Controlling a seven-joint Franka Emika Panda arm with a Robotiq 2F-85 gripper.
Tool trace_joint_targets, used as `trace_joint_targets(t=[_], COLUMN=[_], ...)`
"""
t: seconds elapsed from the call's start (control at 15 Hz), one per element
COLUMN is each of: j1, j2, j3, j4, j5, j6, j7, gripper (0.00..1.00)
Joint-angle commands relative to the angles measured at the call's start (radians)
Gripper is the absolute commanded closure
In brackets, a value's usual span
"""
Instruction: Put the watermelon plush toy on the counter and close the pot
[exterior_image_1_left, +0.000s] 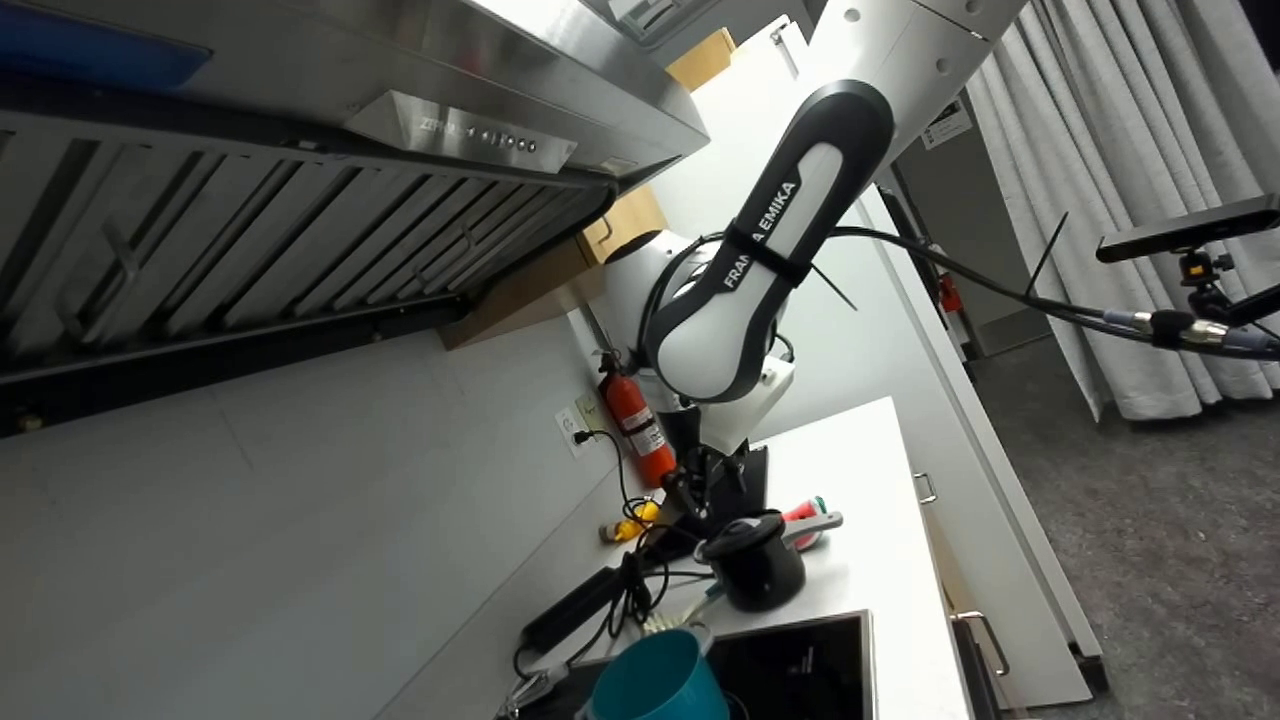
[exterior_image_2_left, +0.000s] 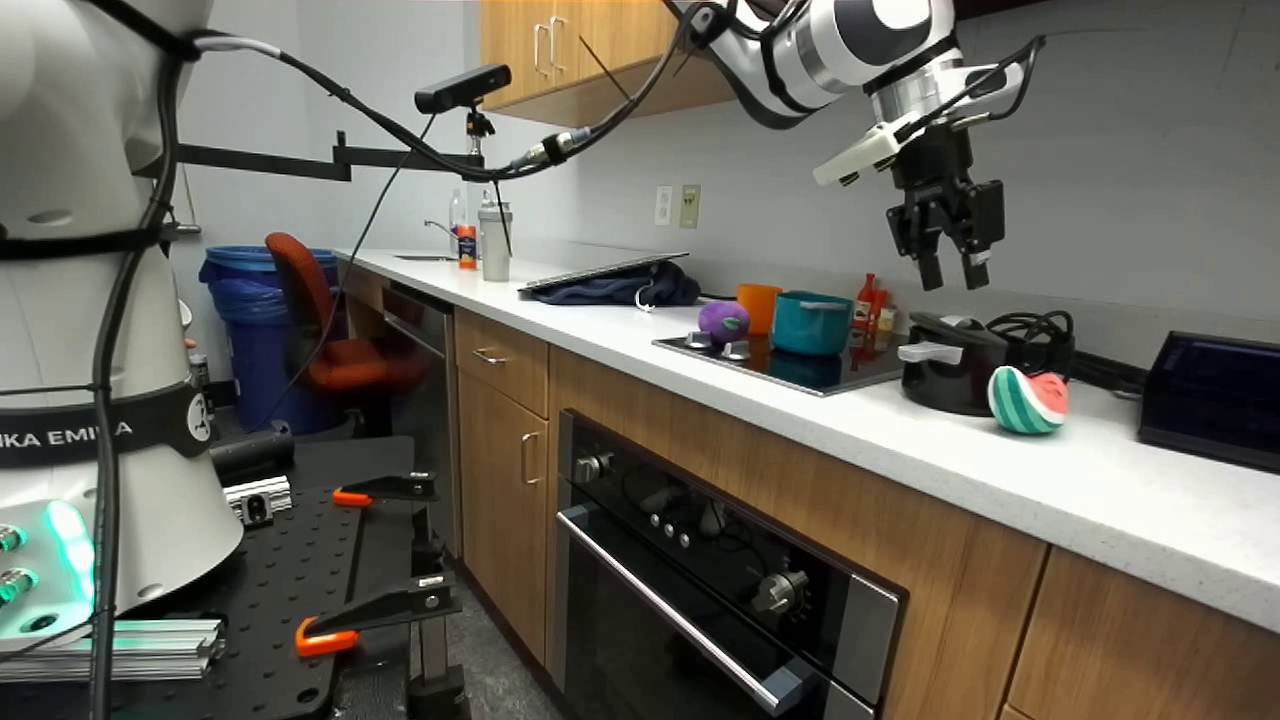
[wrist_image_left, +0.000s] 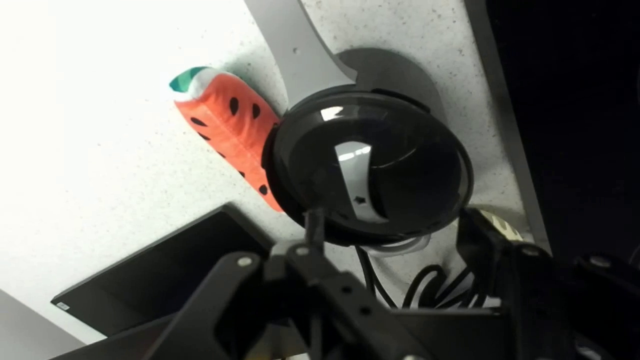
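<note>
The watermelon plush toy, red with green-and-white rind, lies on the white counter (exterior_image_2_left: 1110, 480) beside the pot in both exterior views (exterior_image_1_left: 803, 512) (exterior_image_2_left: 1030, 400) and the wrist view (wrist_image_left: 235, 120). The dark pot (exterior_image_1_left: 765, 580) (exterior_image_2_left: 945, 385) stands next to it, its grey stick handle (wrist_image_left: 300, 50) pointing away from the wall. A dark lid (wrist_image_left: 320, 175) with a grey grip lies on the pot and covers its opening; whether it is fully seated I cannot tell. My gripper (exterior_image_2_left: 953, 278) is open and empty above the pot, its fingers apart in the wrist view (wrist_image_left: 390, 222).
A teal pot (exterior_image_2_left: 810, 325) stands on the black cooktop (exterior_image_2_left: 830, 375), near a purple toy (exterior_image_2_left: 722, 322) and an orange cup (exterior_image_2_left: 760, 308). Black cables (wrist_image_left: 430, 285) lie behind the pot. A dark box (exterior_image_2_left: 1215, 400) stands beyond the toy. A range hood (exterior_image_1_left: 300, 200) hangs above.
</note>
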Motion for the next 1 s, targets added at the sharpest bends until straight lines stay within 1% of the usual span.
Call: trace_joint_targets(t=[0.0,0.2,0.53,0.6,0.93], j1=[0.010,0.008,0.002,-0.024,0.001], j2=[0.022,0.022,0.024,-0.015,-0.072], j3=[-0.004,-0.002,0.004,-0.005,-0.054], j4=[0.055,0.058,0.056,-0.060,-0.250], j5=[0.006,0.006,0.007,0.000,-0.090], j6=[-0.063,-0.066,-0.038,0.060,0.265], j7=[0.030,0.032,0.014,-0.008,0.007], gripper=[0.01,0.00,0.00,0.00,0.00])
